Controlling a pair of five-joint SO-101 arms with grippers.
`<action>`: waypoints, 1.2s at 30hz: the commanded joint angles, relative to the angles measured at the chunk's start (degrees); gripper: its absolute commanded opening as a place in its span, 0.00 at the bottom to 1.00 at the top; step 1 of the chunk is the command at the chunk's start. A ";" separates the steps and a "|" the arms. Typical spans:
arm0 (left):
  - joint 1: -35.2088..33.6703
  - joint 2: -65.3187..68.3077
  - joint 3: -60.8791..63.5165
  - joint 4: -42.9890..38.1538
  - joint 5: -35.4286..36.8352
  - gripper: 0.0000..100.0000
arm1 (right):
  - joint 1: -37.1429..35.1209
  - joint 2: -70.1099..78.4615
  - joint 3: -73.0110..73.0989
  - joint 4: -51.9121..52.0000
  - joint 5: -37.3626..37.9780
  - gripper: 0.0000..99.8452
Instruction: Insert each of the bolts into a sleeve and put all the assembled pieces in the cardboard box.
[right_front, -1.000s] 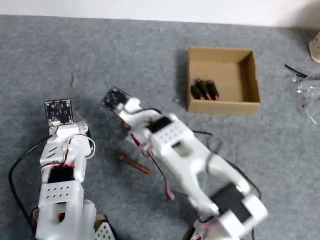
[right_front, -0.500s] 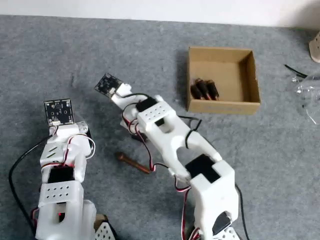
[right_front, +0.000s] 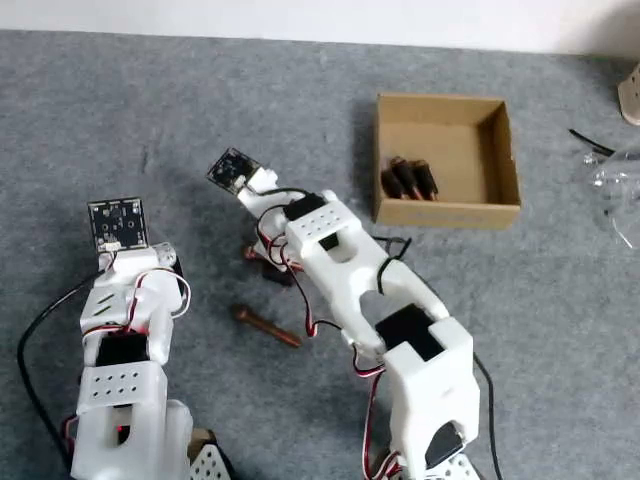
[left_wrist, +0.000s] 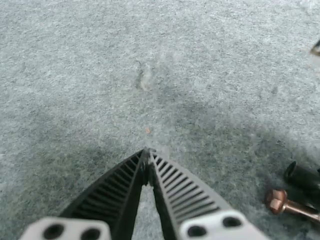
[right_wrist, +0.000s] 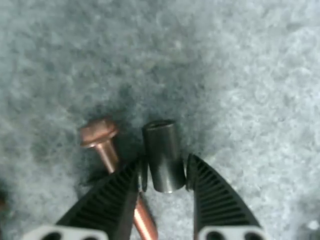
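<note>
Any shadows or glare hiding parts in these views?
Right wrist view: dark shadow pools around the sleeve and bolt by the right pincer, but both outlines are readable. Left wrist view: a broad soft shadow lies on the carpet ahead of the left pincer. High view: even light, no glare; the cardboard box wall shades the assembled pieces.

A black sleeve lies flat just beside a copper bolt

Two loose bolts, one sleeve, three dark pieces, one cardboard box.
</note>
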 joint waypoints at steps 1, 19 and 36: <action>-0.22 0.22 -1.54 -1.05 0.26 0.01 | 1.01 1.36 -0.13 -3.12 0.53 0.11; -0.22 0.22 -1.45 -1.05 0.26 0.01 | 1.71 4.00 -0.40 -1.63 0.09 0.00; 1.71 0.22 -1.36 -1.05 0.00 0.01 | 7.25 -44.53 40.92 -9.71 -5.10 0.00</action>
